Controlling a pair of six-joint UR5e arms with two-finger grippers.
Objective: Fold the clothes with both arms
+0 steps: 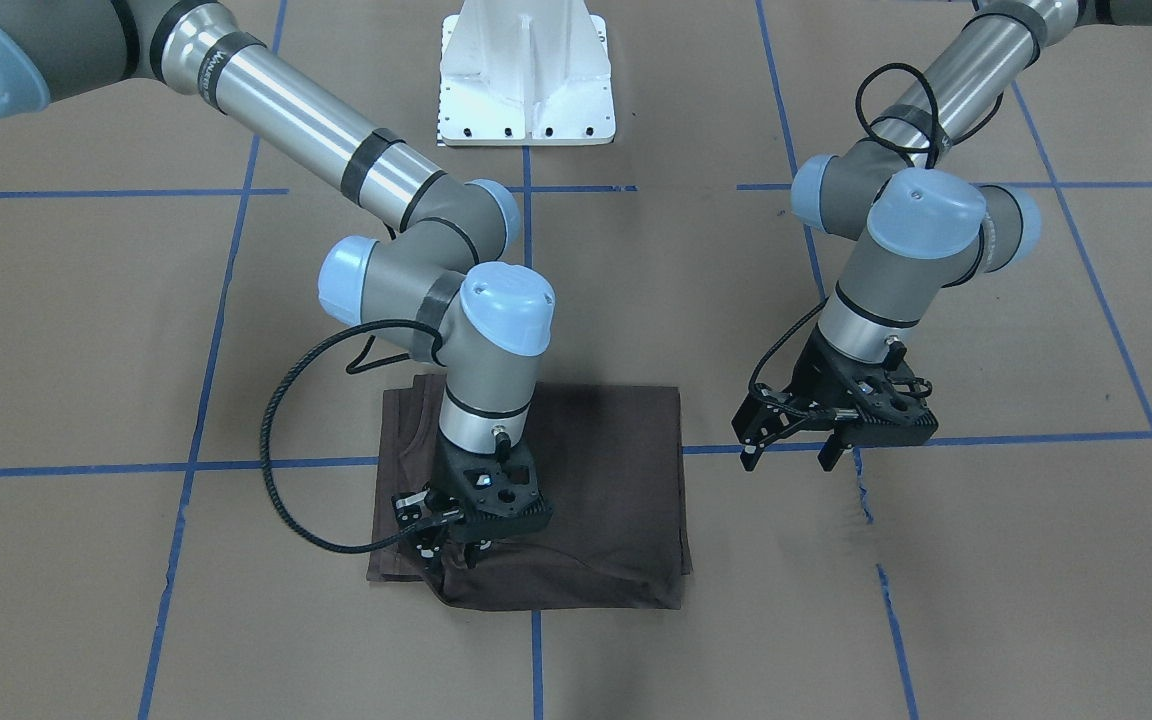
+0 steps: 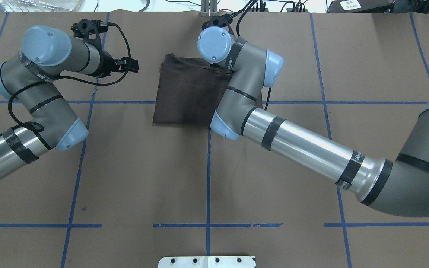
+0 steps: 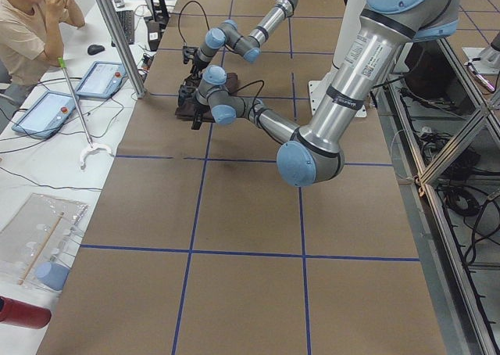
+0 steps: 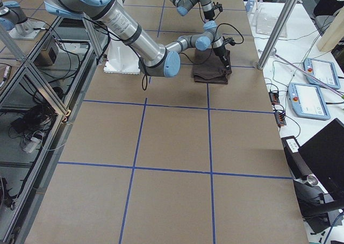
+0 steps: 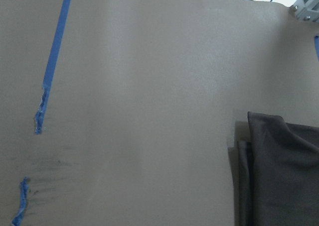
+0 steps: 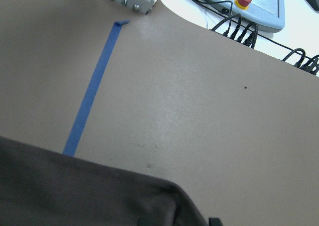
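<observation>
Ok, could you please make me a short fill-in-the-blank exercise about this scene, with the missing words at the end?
1. The T-shirt lies ___ in a rectangle on the table.
2. The right gripper is down on the ___.
3. The left gripper hangs over bare table beside the T-shirt, its jaws ___.
4. The tape lines on the table are ___.

Missing words: folded; T-shirt; open; blue.
</observation>
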